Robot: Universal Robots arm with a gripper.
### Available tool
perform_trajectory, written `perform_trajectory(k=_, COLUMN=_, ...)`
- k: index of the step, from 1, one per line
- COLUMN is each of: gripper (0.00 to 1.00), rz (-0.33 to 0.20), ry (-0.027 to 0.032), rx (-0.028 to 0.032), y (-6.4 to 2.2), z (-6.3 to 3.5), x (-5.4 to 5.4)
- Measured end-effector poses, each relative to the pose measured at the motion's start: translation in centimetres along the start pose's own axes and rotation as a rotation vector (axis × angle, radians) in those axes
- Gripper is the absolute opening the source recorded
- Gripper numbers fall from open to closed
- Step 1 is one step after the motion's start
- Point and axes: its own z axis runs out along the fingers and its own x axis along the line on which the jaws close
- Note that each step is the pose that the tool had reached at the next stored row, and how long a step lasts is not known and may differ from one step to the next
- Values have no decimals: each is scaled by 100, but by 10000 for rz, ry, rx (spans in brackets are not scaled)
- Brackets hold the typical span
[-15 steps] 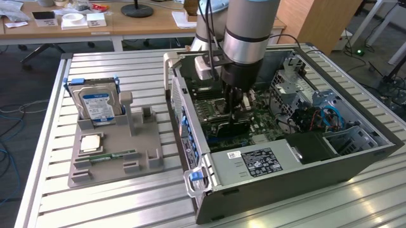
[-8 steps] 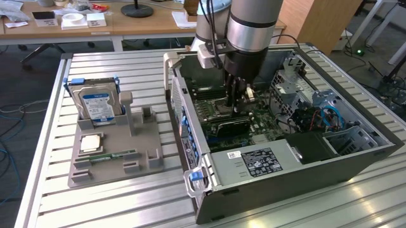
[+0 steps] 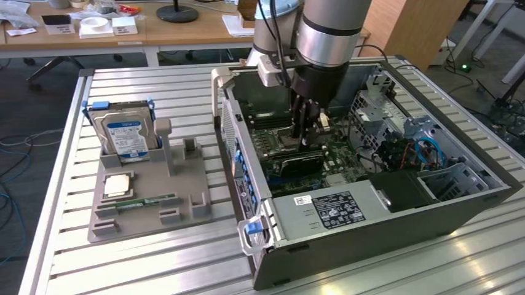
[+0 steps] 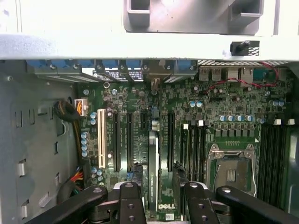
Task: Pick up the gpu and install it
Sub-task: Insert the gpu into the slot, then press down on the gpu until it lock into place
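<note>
Jaws (image 4: 158,198) stand fairly wide, straddling thin green-and-black gpu card (image 4: 153,163) standing edge-down in motherboard slot inside open grey computer case (image 3: 345,209) on slatted bench (image 3: 164,258), near its middle. Risk: card tilted or offset in slot; pressing then jams connector or bends board.

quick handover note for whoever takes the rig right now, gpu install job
Gripper: down inside the open computer case, fingers on either side of the gpu, jaws wide and not closed on the card.
Gpu: standing on edge on the motherboard, in an expansion slot, dark against the board in the exterior view.
Parts tray on the exterior view's left holds the hard drive, a CPU and a RAM stick.
Done: gpu standing in the slot.
Left: whether it is fully seated cannot be told; card not in the gripper's hold.
</note>
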Motion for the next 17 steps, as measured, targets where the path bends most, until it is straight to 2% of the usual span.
perform_trajectory(k=5, gripper=39, rz=0, ry=-4, rx=-4, y=-96, z=3, x=-2)
perform_trajectory(k=17, gripper=39, rz=1, ry=-4, rx=-5, y=-97, z=3, x=-2)
